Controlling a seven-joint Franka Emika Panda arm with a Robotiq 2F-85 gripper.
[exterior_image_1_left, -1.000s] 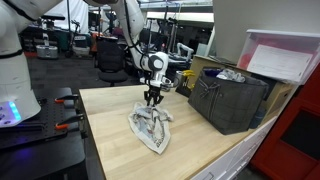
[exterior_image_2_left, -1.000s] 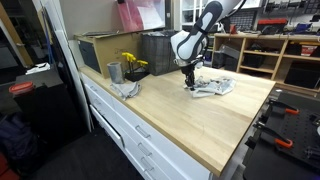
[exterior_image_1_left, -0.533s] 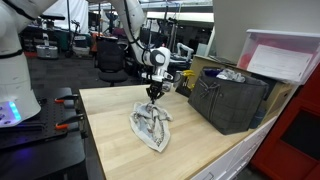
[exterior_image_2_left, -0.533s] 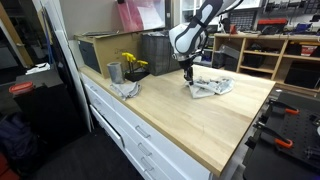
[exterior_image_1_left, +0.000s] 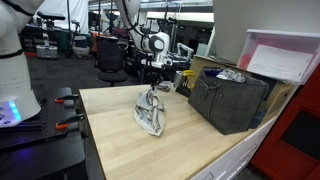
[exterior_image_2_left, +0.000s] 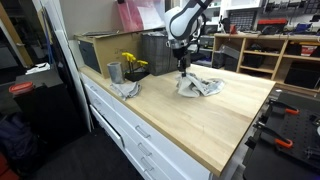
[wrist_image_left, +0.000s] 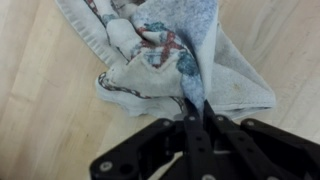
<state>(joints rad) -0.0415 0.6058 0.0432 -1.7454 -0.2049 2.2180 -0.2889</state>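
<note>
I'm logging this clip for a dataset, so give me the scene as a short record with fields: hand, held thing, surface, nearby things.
grasper: hand, pointing down, shut on the cloth
held thing: cloth, pale and patterned; top end pinched and raised, lower part resting on the table
surface: table, light wood
nearby: dark bin beside the cloth, not touching it
also: metal cup near the table's corner, with a rag next to it

Crumpled pale patterned cloth (exterior_image_1_left: 152, 116), peaked upward, on wooden tabletop (exterior_image_1_left: 108, 132)
</note>
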